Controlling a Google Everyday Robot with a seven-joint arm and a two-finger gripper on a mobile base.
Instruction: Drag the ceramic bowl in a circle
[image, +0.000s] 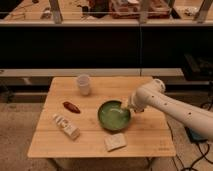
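Between 1 and 2 o'clock on the bowl (112, 118), my gripper (124, 106) sits at the rim; clenched or released, I cannot tell.

White arm (172, 106); pale tool (125, 106) at tip

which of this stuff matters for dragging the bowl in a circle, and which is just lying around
In the job: ceramic bowl; gripper, at the bowl's right rim.

Lying about: translucent cup; small red item; pale oblong package; pale flat square item.
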